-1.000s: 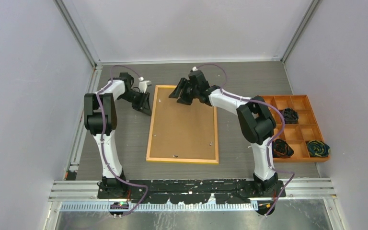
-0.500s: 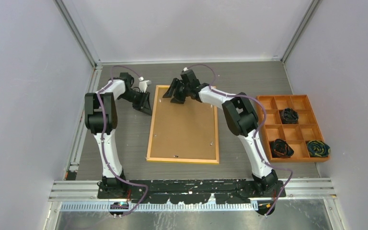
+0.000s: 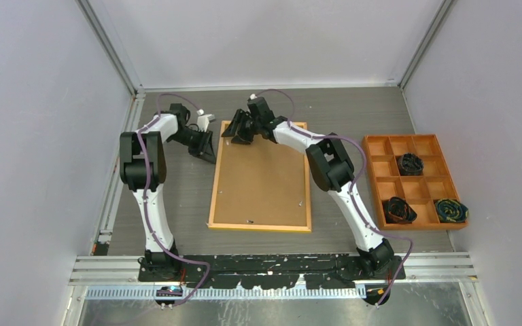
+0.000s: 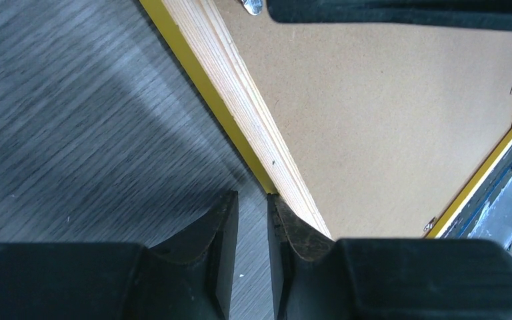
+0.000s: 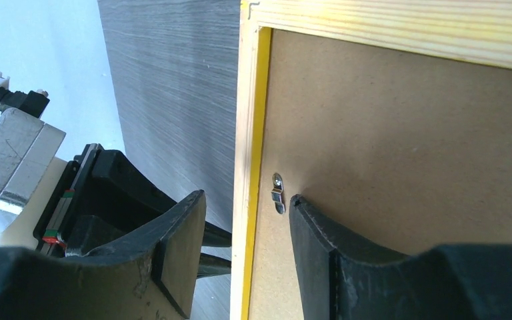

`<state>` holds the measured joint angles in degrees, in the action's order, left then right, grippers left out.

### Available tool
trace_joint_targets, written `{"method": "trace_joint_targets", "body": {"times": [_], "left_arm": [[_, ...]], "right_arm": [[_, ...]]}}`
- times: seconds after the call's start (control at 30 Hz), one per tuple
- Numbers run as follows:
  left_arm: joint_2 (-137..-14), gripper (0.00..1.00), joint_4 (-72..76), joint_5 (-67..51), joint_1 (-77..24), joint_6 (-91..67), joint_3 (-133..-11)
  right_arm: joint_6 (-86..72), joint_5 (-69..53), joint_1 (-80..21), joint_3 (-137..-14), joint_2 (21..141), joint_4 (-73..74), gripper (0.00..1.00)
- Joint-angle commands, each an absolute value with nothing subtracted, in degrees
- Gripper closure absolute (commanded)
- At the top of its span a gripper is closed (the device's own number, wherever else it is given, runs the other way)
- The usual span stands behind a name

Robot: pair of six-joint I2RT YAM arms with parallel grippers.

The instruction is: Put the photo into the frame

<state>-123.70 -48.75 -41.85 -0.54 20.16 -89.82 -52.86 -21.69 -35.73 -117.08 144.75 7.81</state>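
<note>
1. From above, the fingers of the left gripper (image 3: 208, 153) sit close together and point down at the table (image 3: 190, 204). They are just beside the left edge of the frame (image 3: 259, 227), near its far-left corner. The gap between them cannot be made out at this range. The right gripper (image 3: 236, 136), fingers apart, hangs over that same corner.
2. In the same view, the frame lies flat and back up in the middle of the table. Its brown backing board (image 3: 258, 183) faces the camera, and its front is hidden against the table. An orange tray (image 3: 389, 168) sits at the table's right edge. It has dark bundles (image 3: 411, 163) in three compartments, too small to identify.
3. At the left wrist, the two fingers (image 4: 221, 260) are parted by only a narrow slit, with grey table showing through it. One finger is over bare table. The other meets the frame's pale wood rim (image 4: 237, 100) where the yellow outer side runs in. Whether it presses the rim cannot be told. A dark bar (image 4: 400, 10), out of focus, crosses the top of the picture and cuts off a metal clip (image 4: 252, 5).
4. At the right wrist, the fingers (image 5: 180, 247) stand moderately wide and hold nothing, astride the frame's left rim. One is outside it over the table. The other is over the backing board, just beside the metal clip (image 5: 278, 193). The left gripper shows beyond, partly hidden by the outer finger. What lies under the board is hidden in all three views.
</note>
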Motion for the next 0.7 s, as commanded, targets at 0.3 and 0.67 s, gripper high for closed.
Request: {"method": "trace_joint_targets", "body": {"times": [0.3, 0.67], "left_arm": [[-122.3, 0.75, -47.9, -42.5, -1.8, 21.5, -87.4], [-122.3, 0.76, -47.6, -42.4, -1.8, 21.5, -87.8]], "right_arm": [[-53.6, -24.2, -37.1, -121.5, 148.8, 11.3, 0.48], [-56.0, -24.3, -38.0, -121.4, 149.6, 9.4, 0.50]]}}
